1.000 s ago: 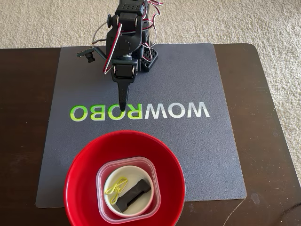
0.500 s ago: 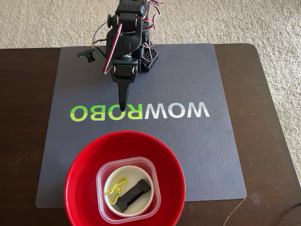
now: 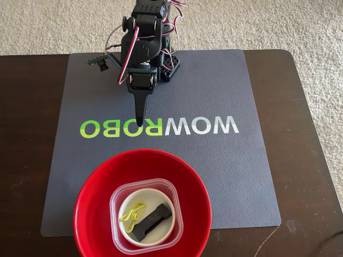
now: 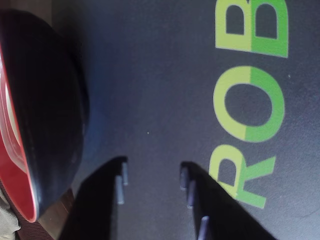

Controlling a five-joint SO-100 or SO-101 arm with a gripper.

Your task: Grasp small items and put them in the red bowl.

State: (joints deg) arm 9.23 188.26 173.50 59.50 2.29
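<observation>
The red bowl [image 3: 141,206] sits at the near edge of the gray mat [image 3: 225,176] in the fixed view, and its bottom part runs off the picture. Inside the red bowl sits a clear square tub [image 3: 146,216]. Inside the tub sits a small white bowl [image 3: 146,216]. In the white bowl lie a black bone-shaped piece [image 3: 152,220] and a yellow-green band [image 3: 132,212], side by side, the band on the left.

The gripper [image 3: 140,122] is past the far rim of the red bowl, well apart from it. Its tip points down at the big letters [image 3: 161,127] on the mat. The robot arm [image 3: 143,45] stands at the far edge of the mat. There is a lot of bare mat to the right of the red bowl and between the bowl and the letters. The dark table [image 3: 308,134] shows on both sides of the mat.

The wrist view shows what the fixed view cannot. The two fingers [image 4: 120,180] are spread apart with bare mat between them, and they hold nothing. The red bowl's dark outside wall [image 4: 50,105] fills the left edge there, near the fingers. The green letters [image 4: 250,100] are on the right. The small things in the bowl do not show in the wrist view.
</observation>
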